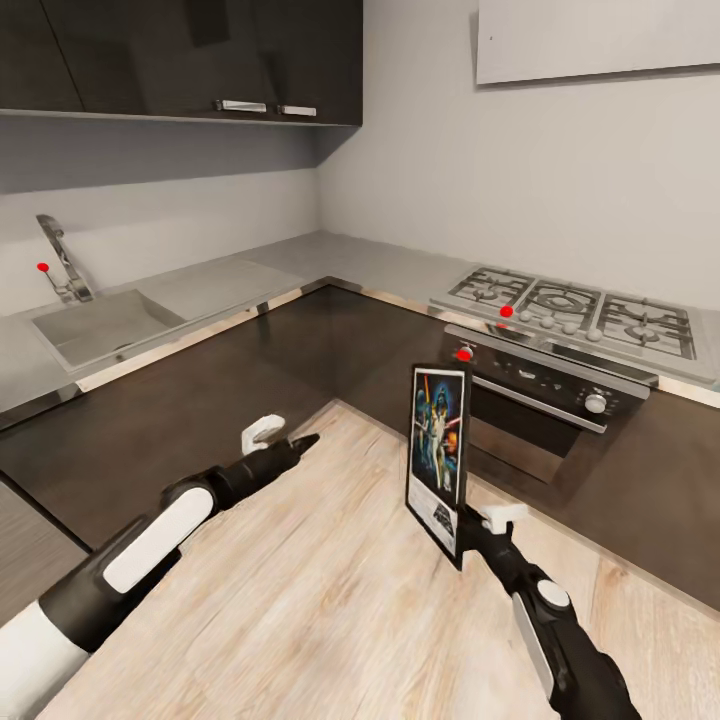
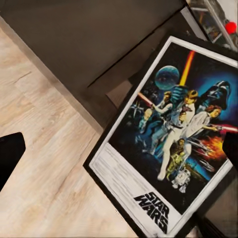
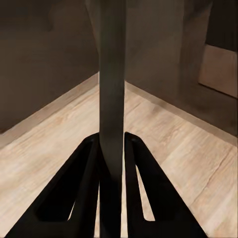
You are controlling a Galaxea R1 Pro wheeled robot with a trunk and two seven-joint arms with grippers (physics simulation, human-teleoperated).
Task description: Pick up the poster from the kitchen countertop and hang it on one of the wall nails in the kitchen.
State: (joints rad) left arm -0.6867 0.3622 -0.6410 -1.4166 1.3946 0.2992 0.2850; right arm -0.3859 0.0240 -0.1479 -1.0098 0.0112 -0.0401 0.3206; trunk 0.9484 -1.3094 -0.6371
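Note:
The Star Wars poster (image 1: pixel 438 440) stands upright in the air above the wooden floor, in front of the oven, its picture side turned towards my left arm. My right gripper (image 1: pixel 463 522) is shut on its lower edge; in the right wrist view the poster (image 3: pixel 112 74) runs edge-on between the two fingers (image 3: pixel 84 168). My left gripper (image 1: pixel 300 441) hovers to the poster's left, apart from it and open, with nothing held. Its camera looks straight at the poster (image 2: pixel 173 134), one finger (image 2: pixel 11 153) at each side. The pale grey countertop (image 1: pixel 300 255) wraps around the corner behind. A tiny dark dot (image 1: pixel 491 38) marks the light wall panel above.
A sink (image 1: pixel 100 325) with a faucet (image 1: pixel 62 260) sits at the left. The gas hob (image 1: pixel 570 310) and oven (image 1: pixel 540 400) are at the right. Dark upper cabinets (image 1: pixel 200 60) hang over the left counter. Dark cabinet fronts (image 1: pixel 150 420) bound the wooden floor (image 1: pixel 330 600) on both sides.

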